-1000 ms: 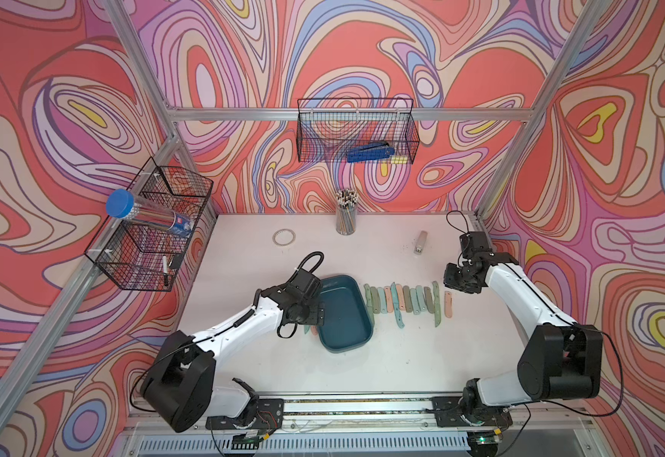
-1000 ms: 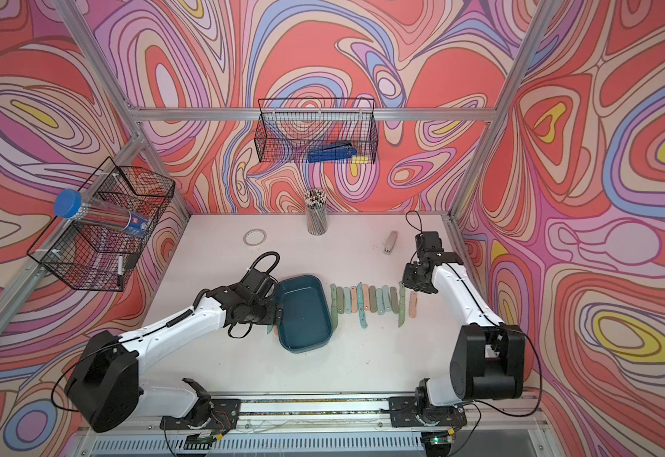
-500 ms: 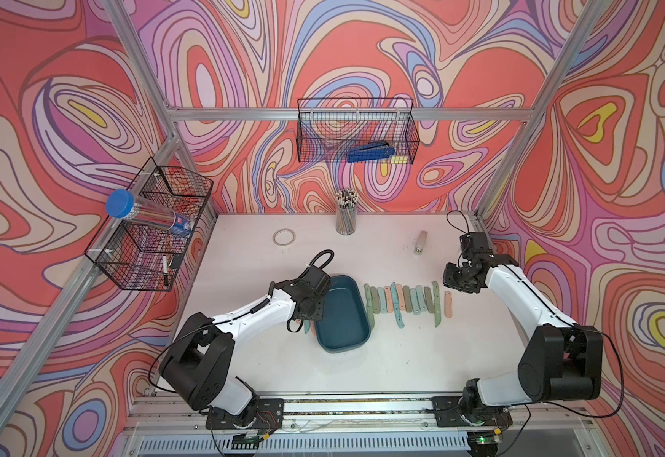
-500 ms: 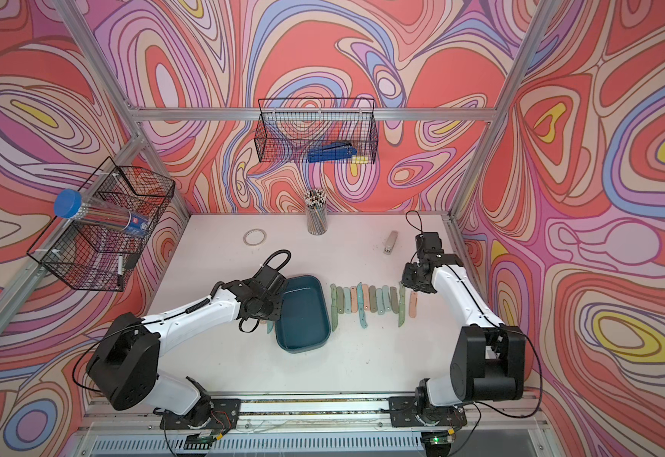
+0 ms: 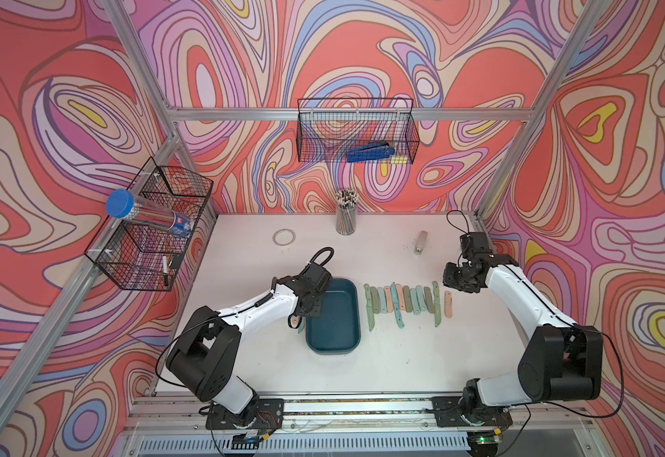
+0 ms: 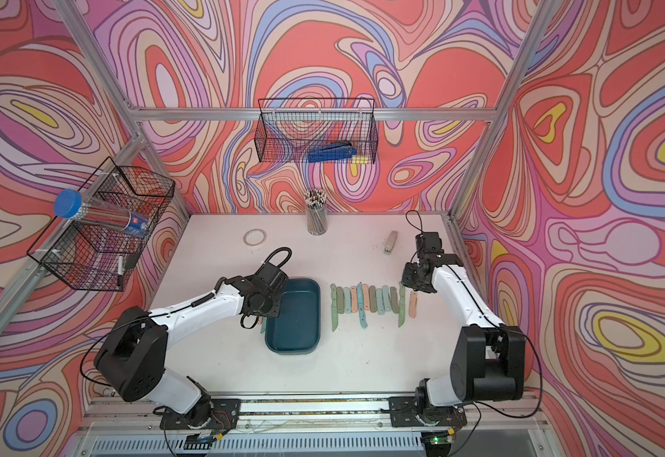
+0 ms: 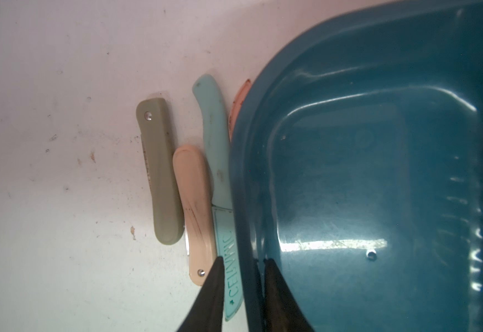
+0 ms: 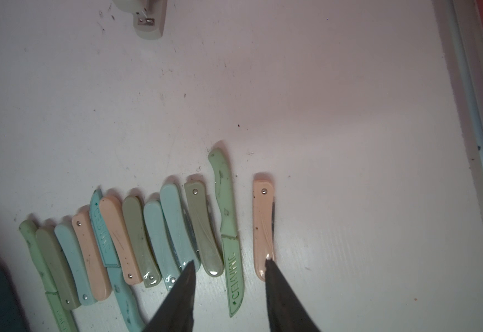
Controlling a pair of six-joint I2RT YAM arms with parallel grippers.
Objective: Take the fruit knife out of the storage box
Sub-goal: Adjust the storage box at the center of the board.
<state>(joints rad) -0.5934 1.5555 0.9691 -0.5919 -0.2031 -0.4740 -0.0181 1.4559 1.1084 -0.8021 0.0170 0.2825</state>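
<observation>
As the storage box (image 5: 334, 316) looks empty, left tool (image 7: 243, 260) clamps its wall, probably to shift it; right tool (image 8: 228, 263) gapes.

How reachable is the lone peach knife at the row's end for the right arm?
Probably yes: the right end effector is open right by the peach knife, which lies uncovered, apart from the row.

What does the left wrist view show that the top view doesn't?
Left wrist only: a clear look at the left gripper pinching the storage box wall, with an olive knife, a peach knife and a light-blue knife lying outside against it; from above the arm hides most of this. Top view only: the row of knives on the box's other side, the right arm, the pencil cup. Both: the box, no knife visible inside.
</observation>
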